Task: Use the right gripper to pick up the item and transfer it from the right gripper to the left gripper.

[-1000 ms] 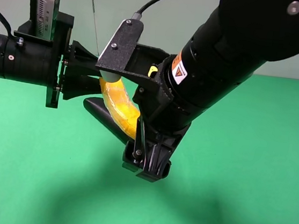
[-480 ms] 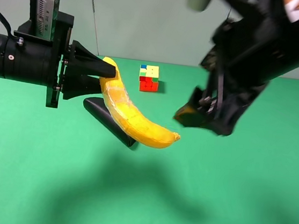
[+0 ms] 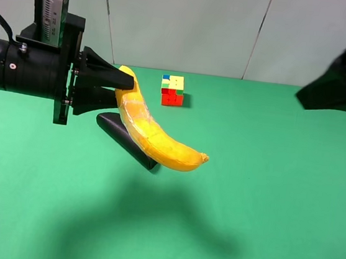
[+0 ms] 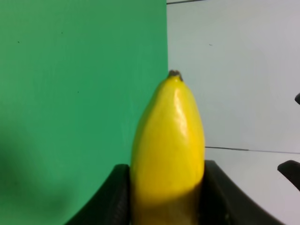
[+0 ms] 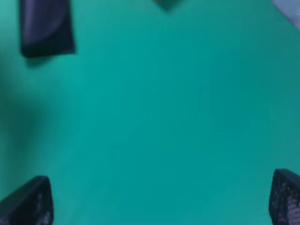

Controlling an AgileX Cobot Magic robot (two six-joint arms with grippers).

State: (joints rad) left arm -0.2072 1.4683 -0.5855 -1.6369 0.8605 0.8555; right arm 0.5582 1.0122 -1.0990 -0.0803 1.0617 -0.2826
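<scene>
The banana (image 3: pixel 159 142) is held in the air above the green table (image 3: pixel 262 227), clenched at one end by the left claw (image 3: pixel 122 91), while the right claw (image 3: pixel 340 92) is kept spread wide, empty and well apart.

The blurred right claw (image 3: pixel 335 87) runs off the edge; the banana (image 3: pixel 159 139) hides part of the pouch (image 3: pixel 116 131).

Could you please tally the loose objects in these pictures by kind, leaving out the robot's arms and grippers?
Banana: 1
Black pouch: 1
Puzzle cube: 1
Total: 3
</scene>
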